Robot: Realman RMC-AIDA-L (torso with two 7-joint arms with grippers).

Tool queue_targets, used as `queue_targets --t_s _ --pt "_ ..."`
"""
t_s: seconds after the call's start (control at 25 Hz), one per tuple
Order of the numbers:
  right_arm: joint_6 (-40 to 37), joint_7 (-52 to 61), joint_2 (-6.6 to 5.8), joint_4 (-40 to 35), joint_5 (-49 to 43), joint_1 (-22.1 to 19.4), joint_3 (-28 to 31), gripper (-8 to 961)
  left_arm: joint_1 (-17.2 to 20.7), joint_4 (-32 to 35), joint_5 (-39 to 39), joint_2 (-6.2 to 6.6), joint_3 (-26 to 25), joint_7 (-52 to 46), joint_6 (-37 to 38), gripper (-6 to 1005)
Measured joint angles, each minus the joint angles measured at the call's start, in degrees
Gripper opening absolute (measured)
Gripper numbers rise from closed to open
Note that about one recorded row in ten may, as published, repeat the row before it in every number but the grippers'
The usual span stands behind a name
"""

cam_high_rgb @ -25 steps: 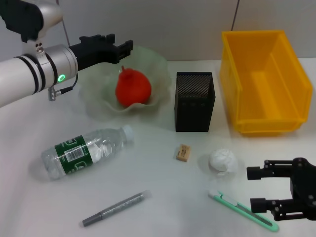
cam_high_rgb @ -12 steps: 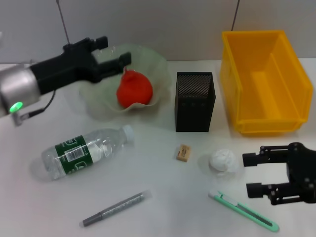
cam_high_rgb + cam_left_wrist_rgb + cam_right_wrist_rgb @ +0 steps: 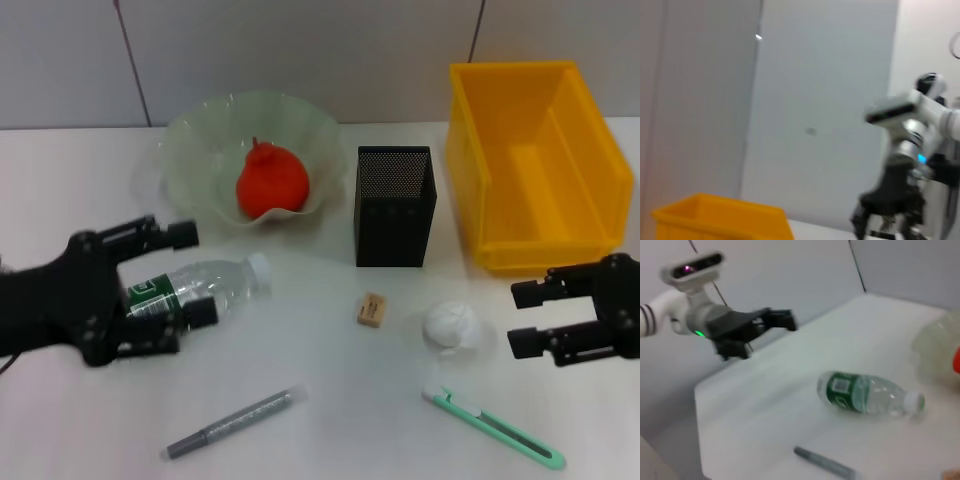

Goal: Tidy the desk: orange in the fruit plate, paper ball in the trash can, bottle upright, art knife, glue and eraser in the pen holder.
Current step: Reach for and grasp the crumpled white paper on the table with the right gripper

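Left gripper (image 3: 185,272) spread wide over the lying clear plastic bottle (image 3: 205,293); right gripper (image 3: 518,318) open, empty, beside the crumpled paper ball (image 3: 450,326).

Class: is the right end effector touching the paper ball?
Apart. The head view shows bare table between the right end effector and the paper ball.

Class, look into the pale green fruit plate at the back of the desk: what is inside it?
Inside the fruit plate lies the orange, resting against its right side. Nothing else shows in it, though the orange hides the bit of plate beneath it.
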Motion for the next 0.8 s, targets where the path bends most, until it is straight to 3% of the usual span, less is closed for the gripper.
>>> queue_targets --t_s 0.2,0.48,0.8 --pt "1.3 8.1 -0.15 -4.6 -6.8 3.0 -3.6 737 2.2 -0.6 1.1 1.02 -0.3 1.1 0.6 856" --pt "5.4 21.7 -0.33 -6.2 -17.4 8.1 -10.2 738 2.8 -0.9 1.1 0.48 -0.1 3.1 0.7 855" --pt "17.9 31.5 -0.03 0.0 -21.4 9.8 -22.5 737 2.2 -2.7 1.1 0.21 0.1 3.1 0.5 855"
